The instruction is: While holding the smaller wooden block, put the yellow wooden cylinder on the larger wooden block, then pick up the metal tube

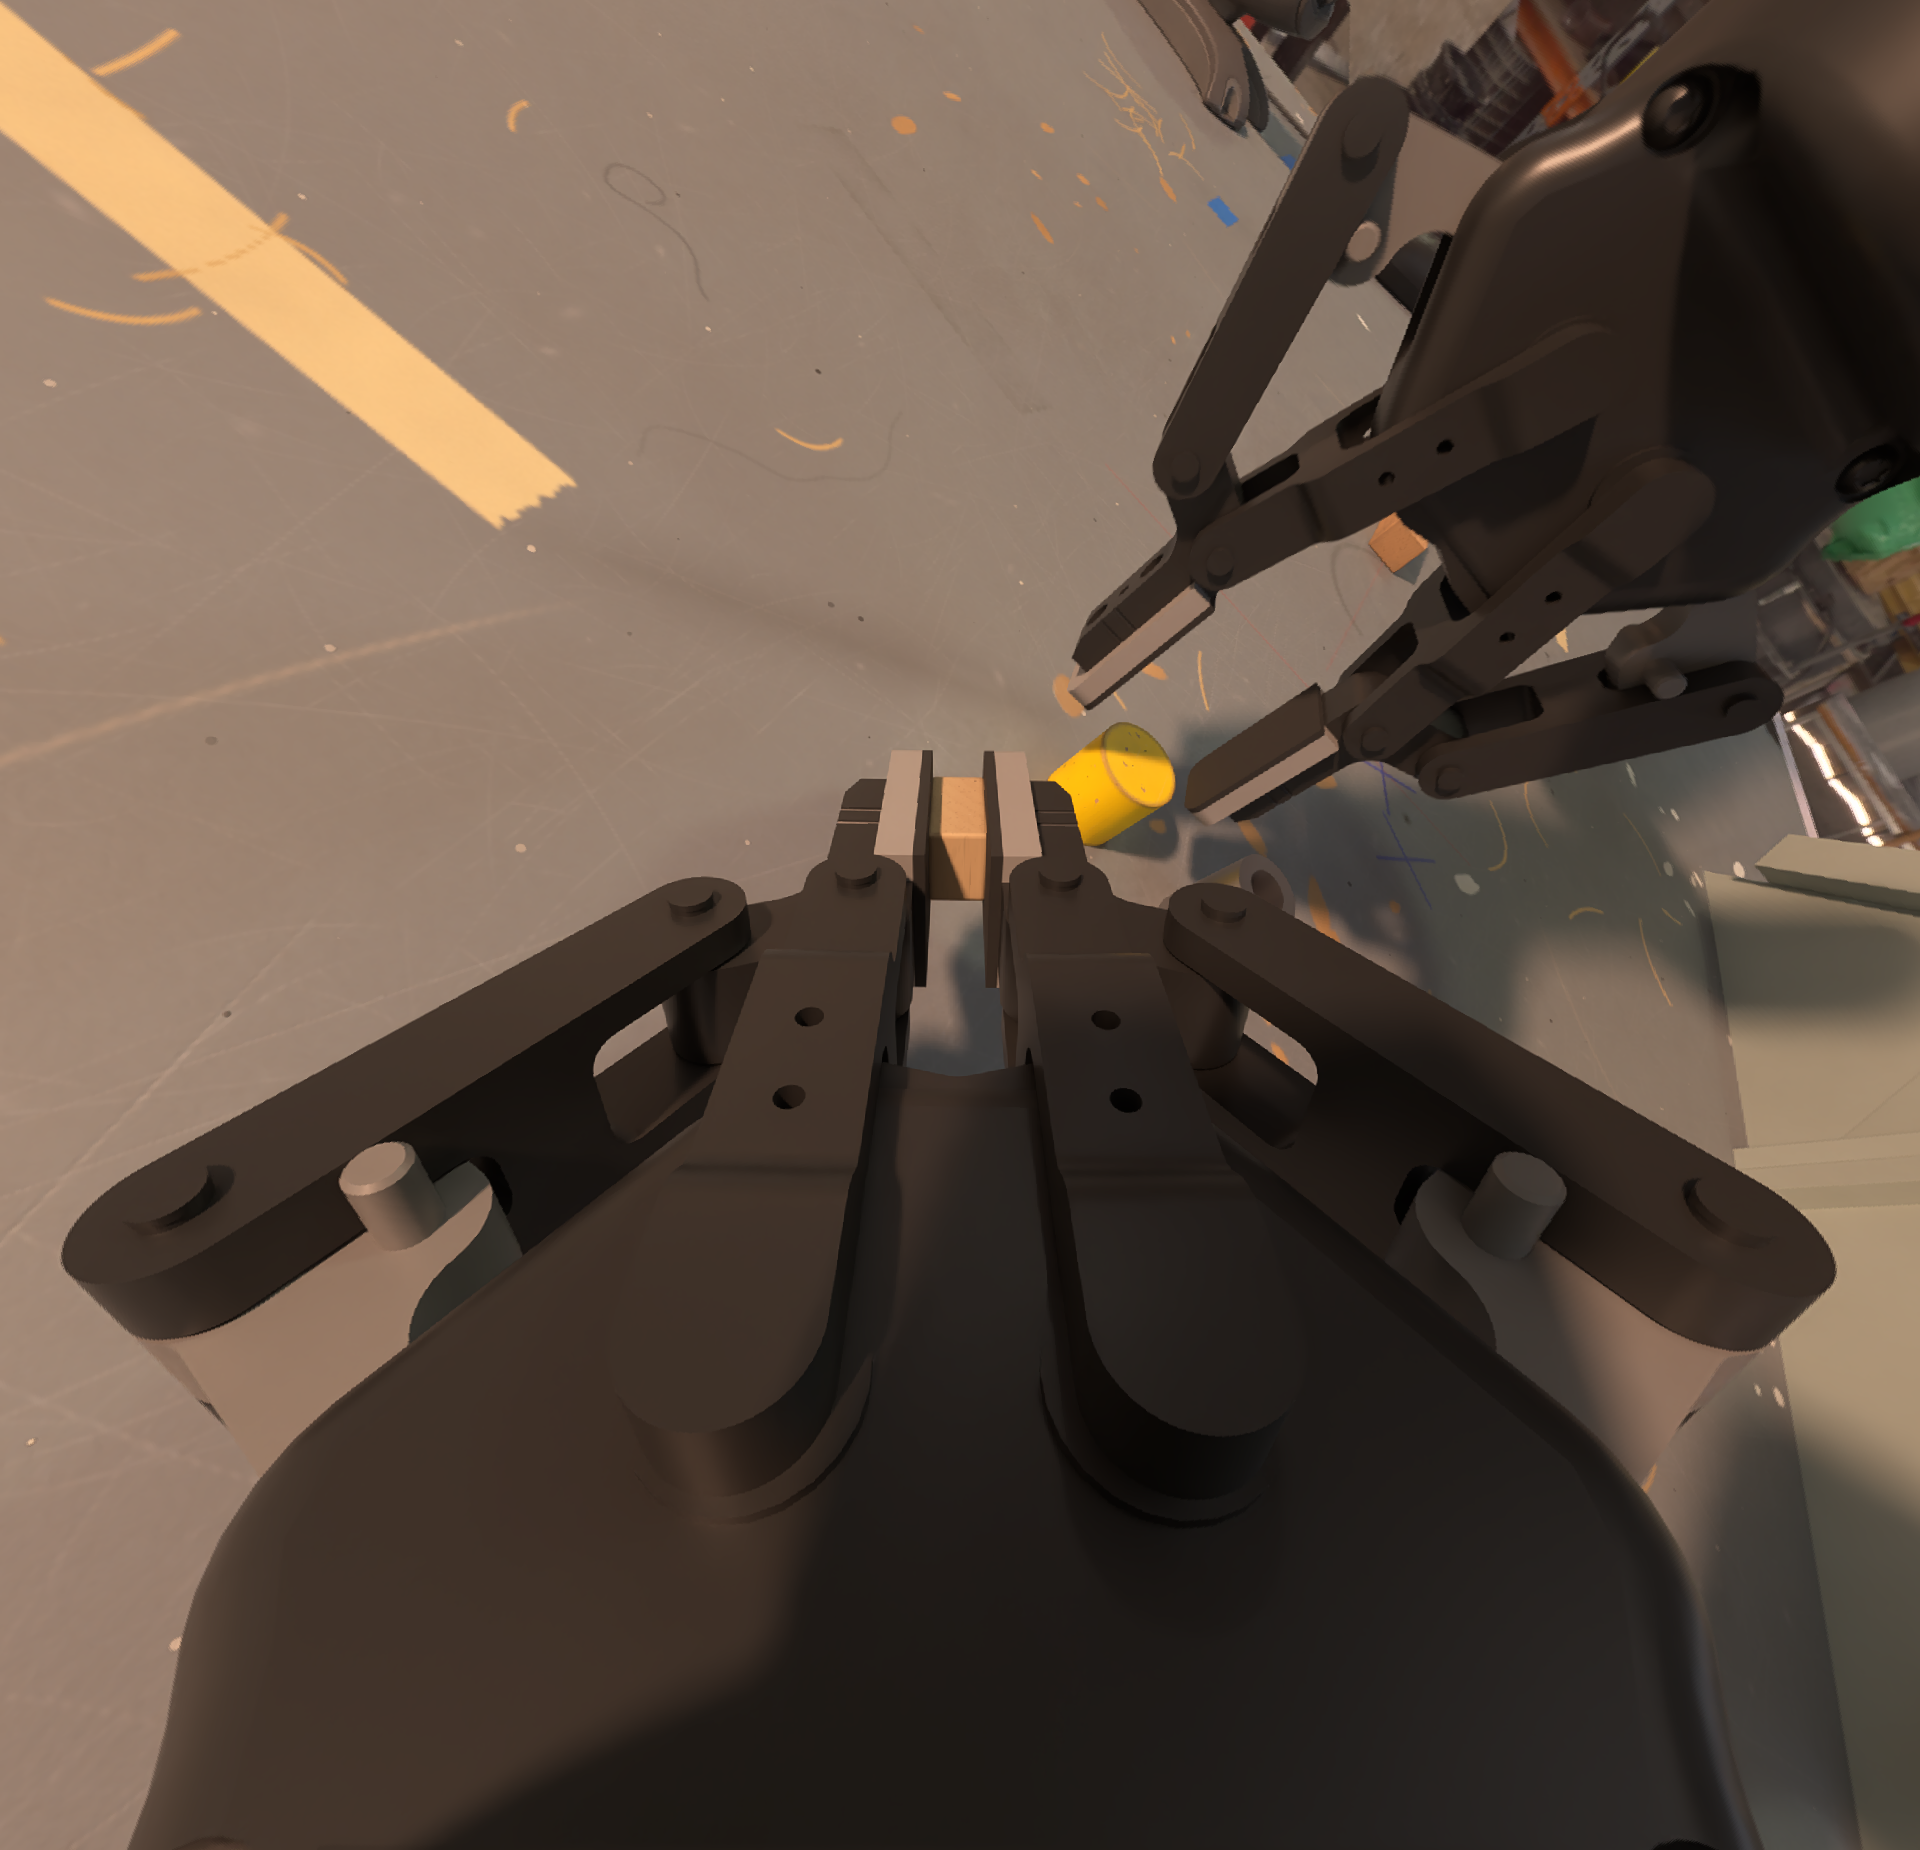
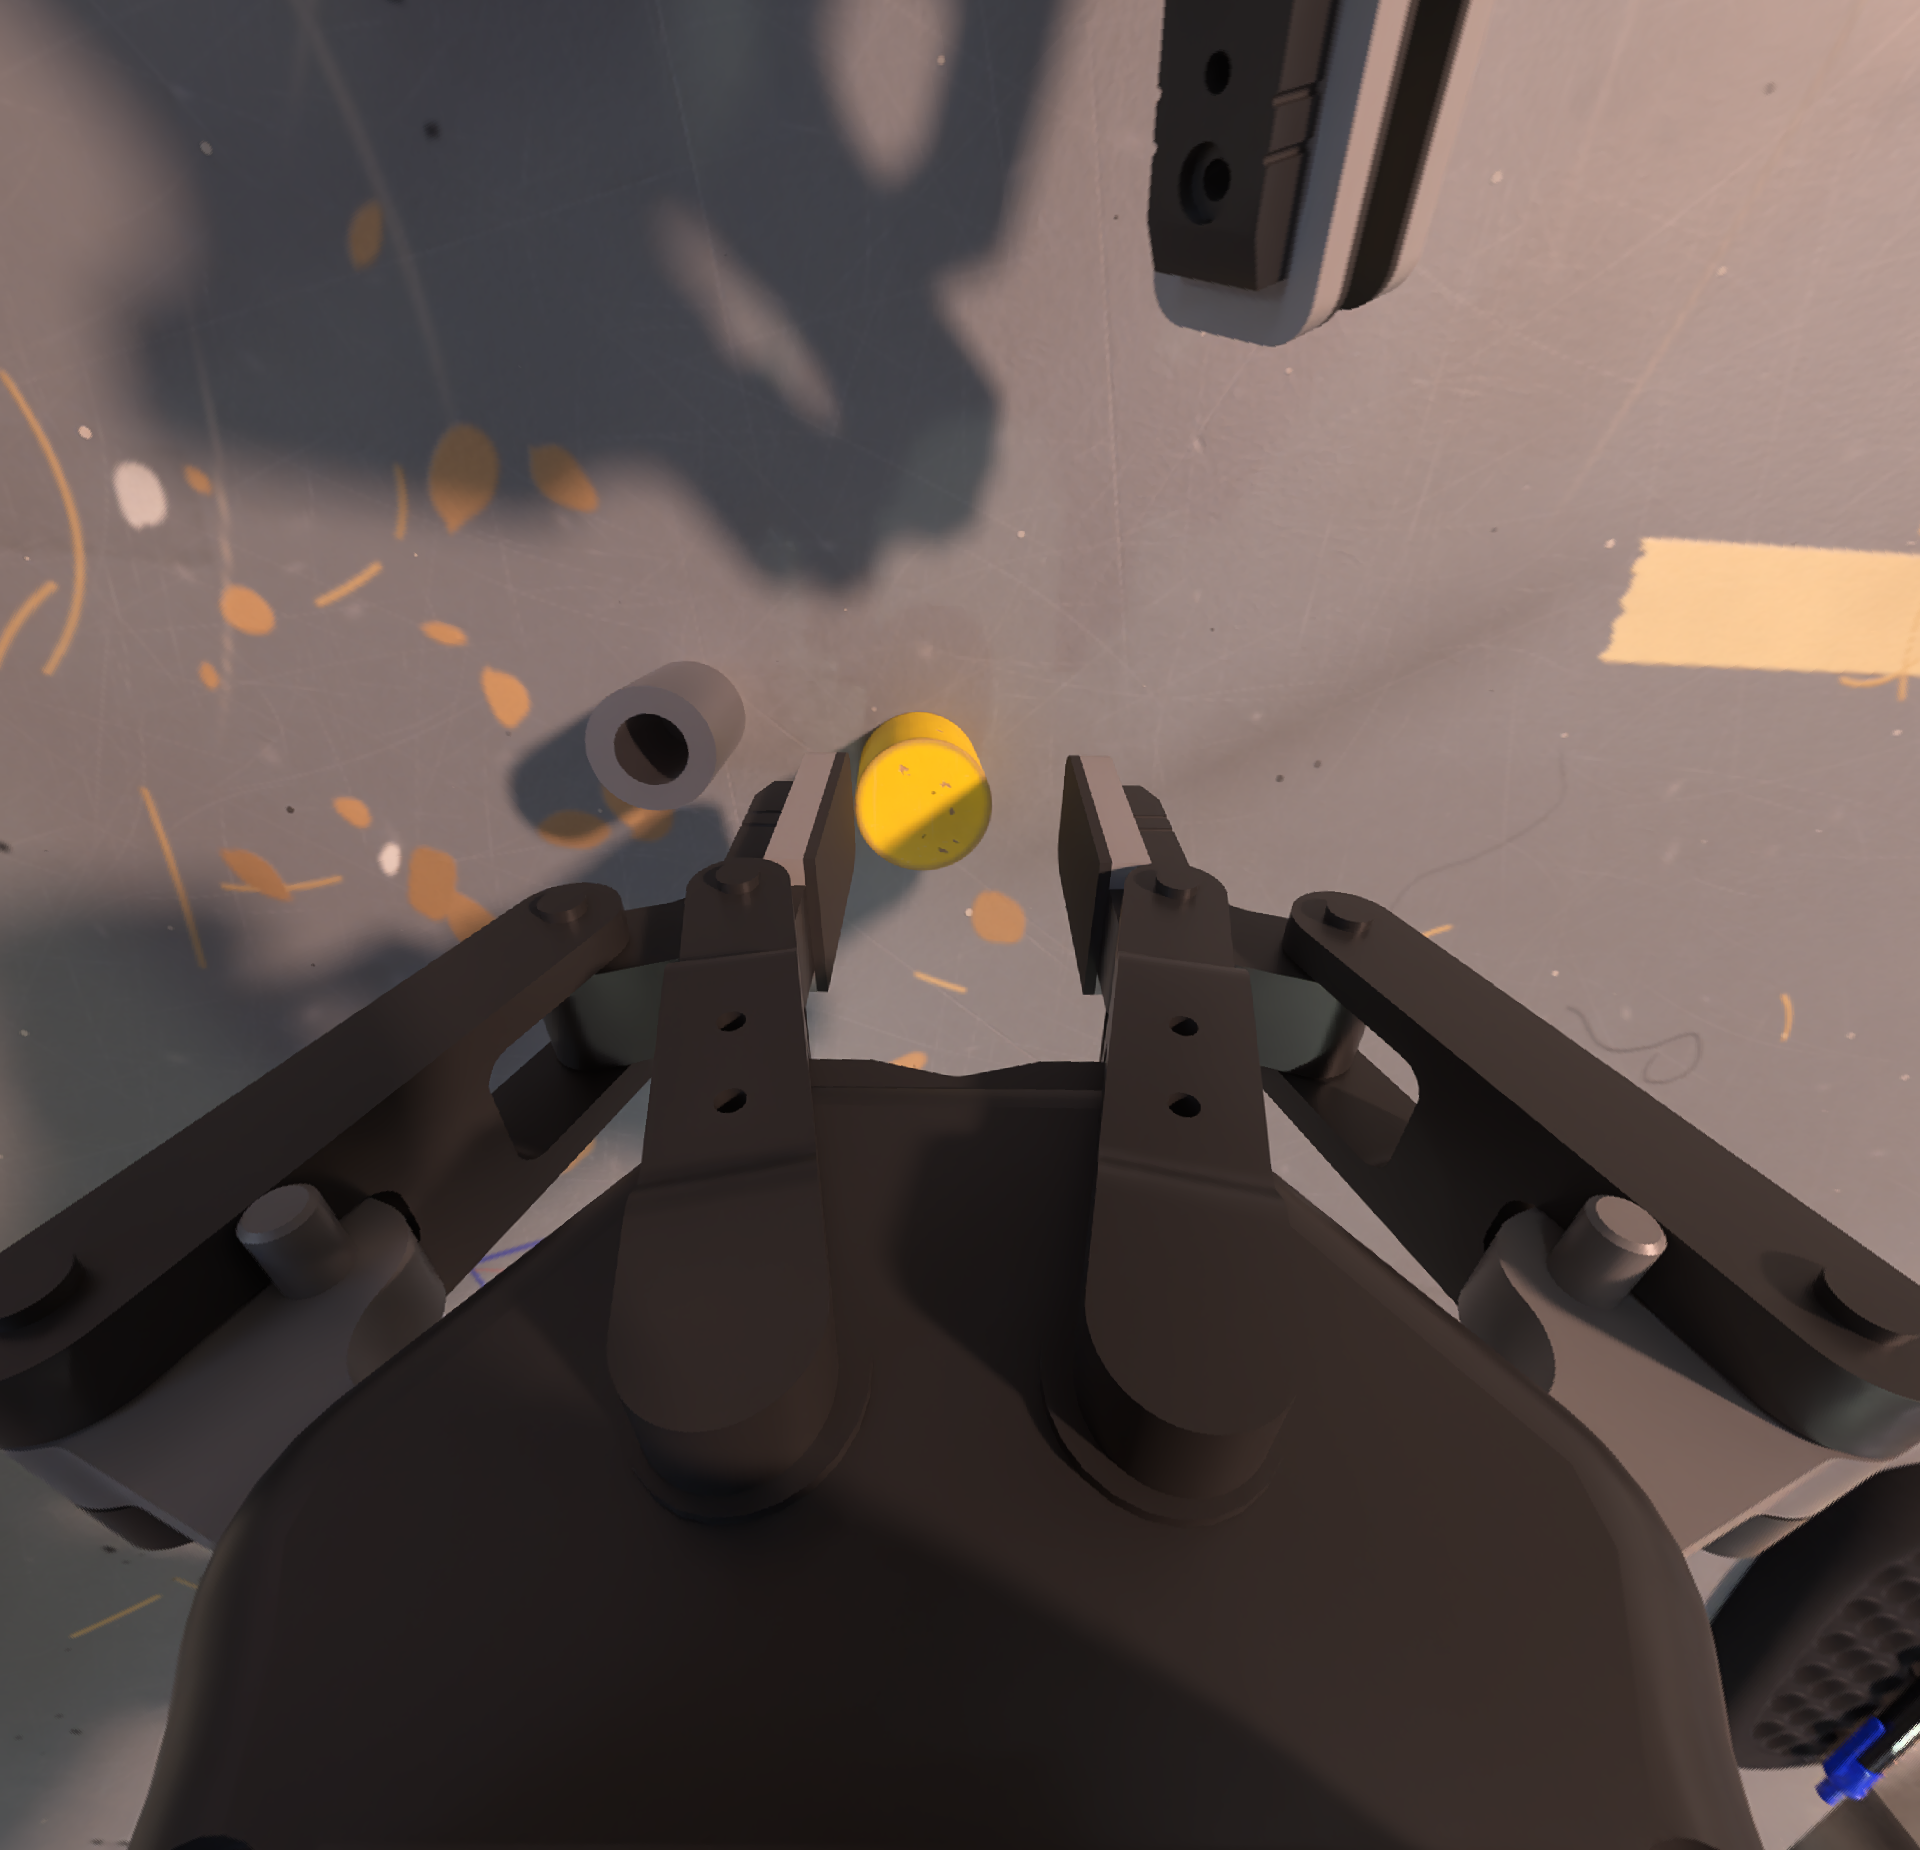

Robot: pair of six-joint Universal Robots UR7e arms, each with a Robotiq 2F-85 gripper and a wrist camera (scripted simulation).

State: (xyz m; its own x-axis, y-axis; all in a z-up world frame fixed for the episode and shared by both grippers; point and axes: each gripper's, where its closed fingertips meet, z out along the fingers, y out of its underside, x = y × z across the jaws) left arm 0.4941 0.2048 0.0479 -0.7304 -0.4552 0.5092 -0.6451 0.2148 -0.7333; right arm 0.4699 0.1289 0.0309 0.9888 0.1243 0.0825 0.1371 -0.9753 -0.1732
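Left gripper (image 1: 957,813): jaws clamped on the small block (image 1: 958,836), held above the desk (image 1: 520,709).
Right gripper (image 2: 956,865): jaws wide, holding nothing.
Cylinder (image 2: 922,792): stood upright on the desk, below the right jaws' gap, nearer the left-hand finger.
Tube (image 2: 663,735): on the desk, just left of the cylinder, apart.
Large block (image 1: 1396,543): partly hidden behind the right gripper.

The smaller wooden block (image 1: 958,836) – pale, square-edged – sits pinched between the 2 pads of the left gripper (image 1: 958,813). The yellow wooden cylinder (image 2: 923,792) stands on end on the grey table, 1 flat speckled end showing. Just beside it lies the metal tube (image 2: 665,735) – short, grey, hollow. A tan corner of the larger wooden block (image 1: 1397,545) shows farther off.
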